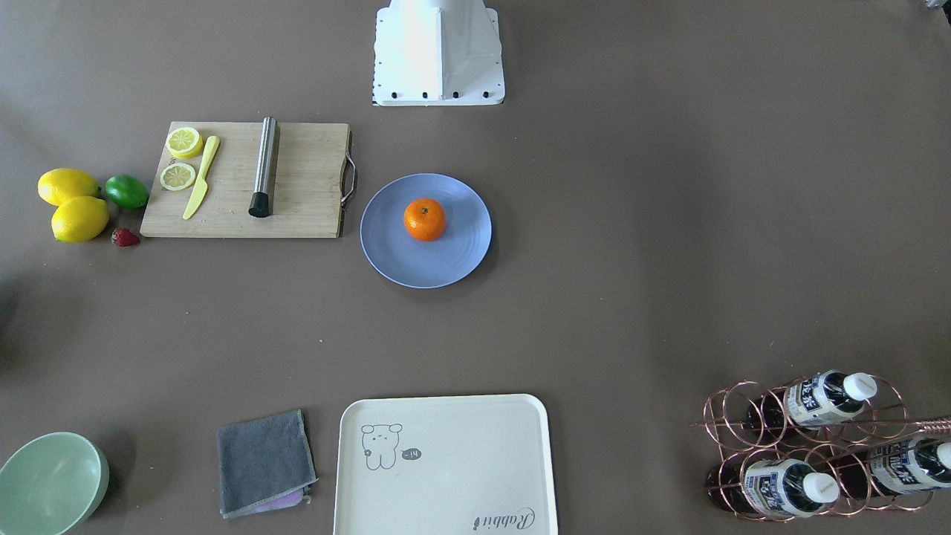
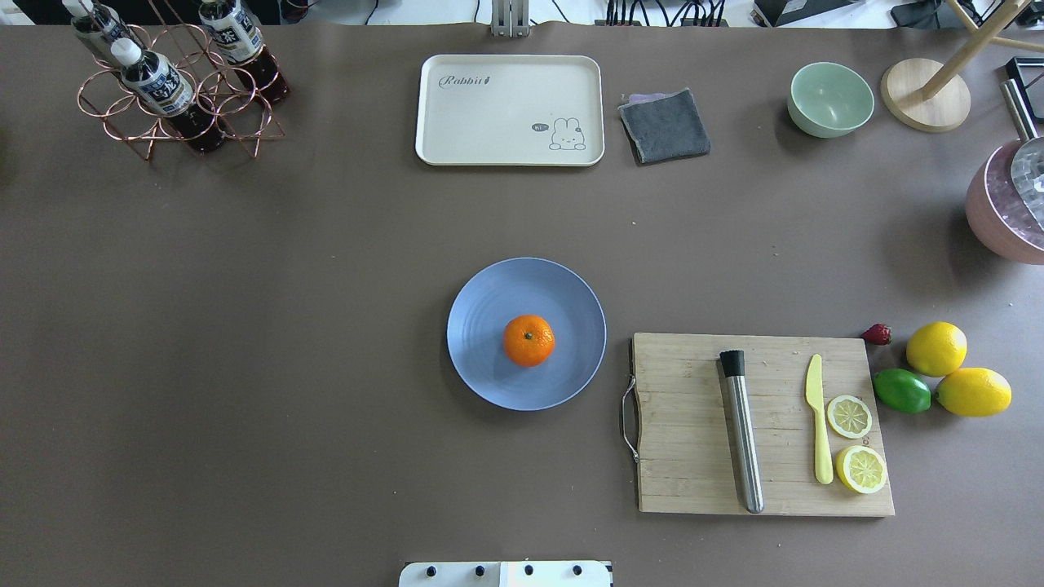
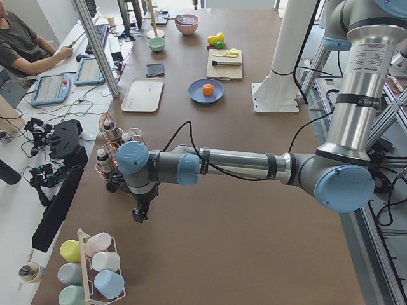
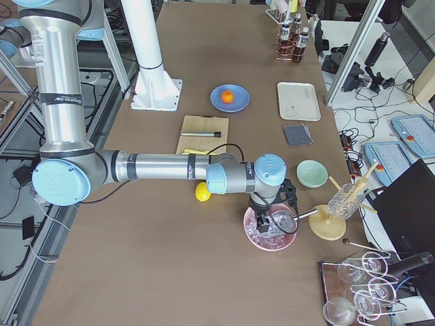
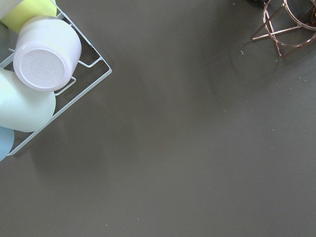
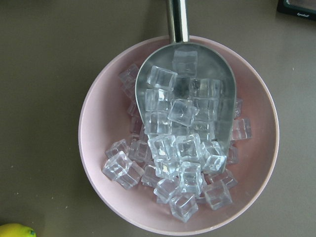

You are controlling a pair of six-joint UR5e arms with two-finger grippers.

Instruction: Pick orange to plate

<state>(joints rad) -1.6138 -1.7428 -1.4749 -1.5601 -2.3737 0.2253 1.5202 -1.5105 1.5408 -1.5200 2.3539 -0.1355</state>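
**A:** Front view: where's the orange [image 1: 424,219]?
**B:** On the plate [image 1: 386,253], roughly centred, stem dimple up. The plate is mid-desk [image 1: 631,260], just right of the cutting board [image 1: 304,200] in that view.
**A:** Overhead?
**B:** Orange on the plate, slightly toward the near side. The board is just right of the plate here, with the lemons [image 2: 936,349] and lime [image 2: 901,390] further right.
**A:** Left side view?
**B:** Left fingers [image 3: 137,216] point down over bare desk at the near end. They're between the copper bottle rack [image 3: 107,124] and the cup rack [image 3: 81,248], well apart from the plate. Apart or together: cannot tell.
**A:** Right side view?
**B:** Right fingers [image 4: 262,221] hang over the pink bowl [image 4: 253,239] at the near end, also well apart from the plate. Their state: cannot tell either.
**A:** Wrist cams?
**B:** Left one shows bare desk, with the cup rack at upper left and a copper rack corner at upper right. Right one looks straight down into the pink bowl. A metal scoop [image 6: 185,98] lies in it, heaped with ice cubes [image 6: 177,197].
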